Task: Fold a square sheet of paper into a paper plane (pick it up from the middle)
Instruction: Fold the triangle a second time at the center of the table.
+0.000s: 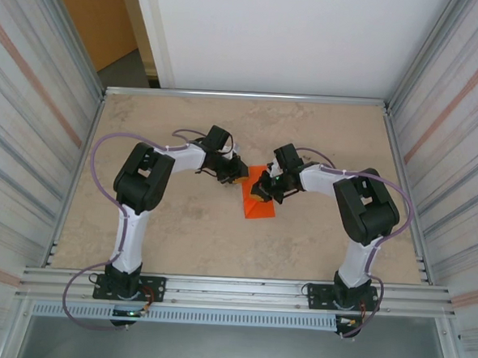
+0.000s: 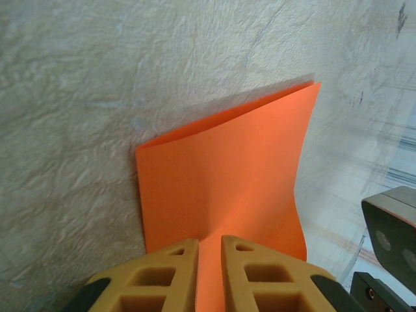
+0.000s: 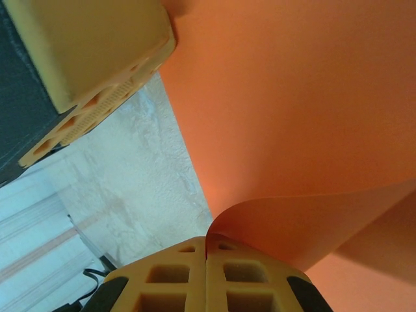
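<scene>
Between the right jaws — apparently pinched — paper (image 2: 221,175).

Overhead cam; wrist cams near paper (image 1: 258,204)

The left arm (image 1: 146,177) and the right arm (image 1: 367,207) are both bending inward over the beige table (image 1: 187,224), and their grippers are meeting near its middle. The left gripper (image 1: 239,172) is touching the far left corner of the orange paper sheet (image 1: 258,209), while the right gripper (image 1: 264,192) is covering its far right part. The sheet is widening toward the arm bases. Purple cables (image 1: 103,150) are looping along both arms.
</scene>
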